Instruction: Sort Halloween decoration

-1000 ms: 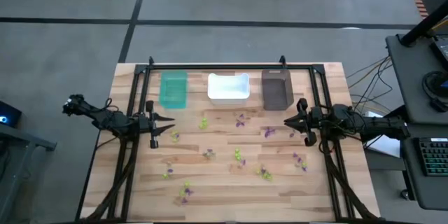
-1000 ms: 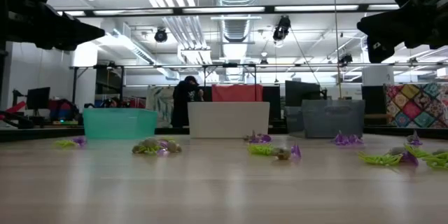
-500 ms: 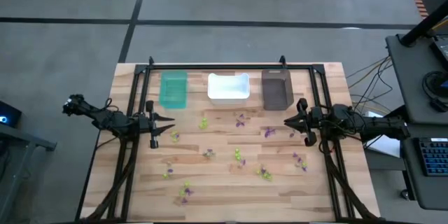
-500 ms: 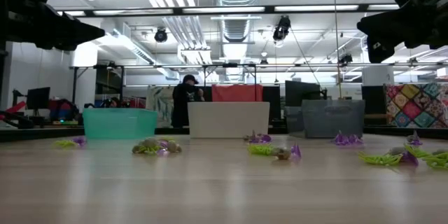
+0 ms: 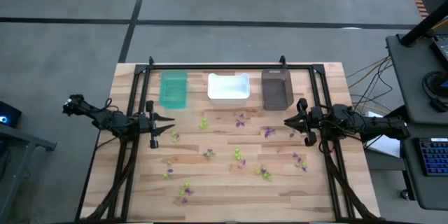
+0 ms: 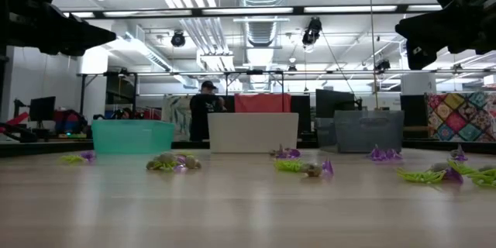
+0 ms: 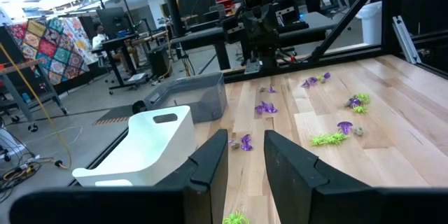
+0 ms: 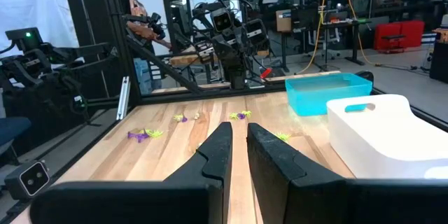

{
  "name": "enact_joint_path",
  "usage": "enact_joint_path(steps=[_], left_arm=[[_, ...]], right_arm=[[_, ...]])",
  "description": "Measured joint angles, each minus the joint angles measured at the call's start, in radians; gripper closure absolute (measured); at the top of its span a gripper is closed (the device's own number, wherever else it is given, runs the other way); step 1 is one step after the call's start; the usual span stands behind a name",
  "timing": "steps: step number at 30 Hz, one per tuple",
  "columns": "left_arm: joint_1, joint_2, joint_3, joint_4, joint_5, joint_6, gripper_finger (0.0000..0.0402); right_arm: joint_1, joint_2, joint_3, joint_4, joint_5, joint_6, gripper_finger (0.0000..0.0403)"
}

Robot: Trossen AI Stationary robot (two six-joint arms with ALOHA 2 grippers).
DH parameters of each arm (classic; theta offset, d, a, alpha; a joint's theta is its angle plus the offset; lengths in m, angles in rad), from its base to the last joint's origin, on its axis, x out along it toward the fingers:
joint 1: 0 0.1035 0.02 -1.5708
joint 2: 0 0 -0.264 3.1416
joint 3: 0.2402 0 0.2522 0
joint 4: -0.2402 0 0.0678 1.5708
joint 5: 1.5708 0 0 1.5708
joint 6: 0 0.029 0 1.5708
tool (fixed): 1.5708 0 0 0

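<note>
Left tool (image 5: pixel 171 122) hangs at your table's (image 5: pixel 210 189) left edge with a narrow gap between its fingers, holding nothing; right tool (image 5: pixel 287 122) waits opposite, its fingers nearly together. From above you see three rectangular plastic bins along the far edge: teal (image 5: pixel 173 89), white (image 5: pixel 228 88), dark brown (image 5: pixel 276 89). Tiny purple, lime-green and greyish plastic trinkets (image 5: pixel 238 155) lie scattered on the wood before them, too small to count. The low view shows a person (image 6: pixel 203 110) behind the bins.
</note>
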Motion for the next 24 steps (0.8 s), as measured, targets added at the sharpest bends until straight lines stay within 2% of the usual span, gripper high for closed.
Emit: enact_joint_path(steps=[10,15,19,21,24], left_arm=[[0.000,0.000,0.000,0.000,0.000,0.000,0.0325],[0.000,0.000,0.000,0.000,0.000,0.000,0.0325],[0.000,0.000,0.000,0.015,0.000,0.000,0.0325],[0.000,0.001,-0.001,0.079,0.011,-0.066,0.0325],[0.002,0.000,-0.006,0.285,0.025,-0.164,0.0325]], right_arm=[[0.000,0.000,0.000,0.007,0.000,0.002,0.0364],[0.000,0.000,0.000,0.122,0.002,0.211,0.0364],[0.000,0.000,0.000,0.204,0.000,0.286,0.0364],[0.000,0.000,0.000,0.214,-0.001,0.314,0.0364],[0.000,0.003,0.000,0.210,0.018,0.403,0.0364]])
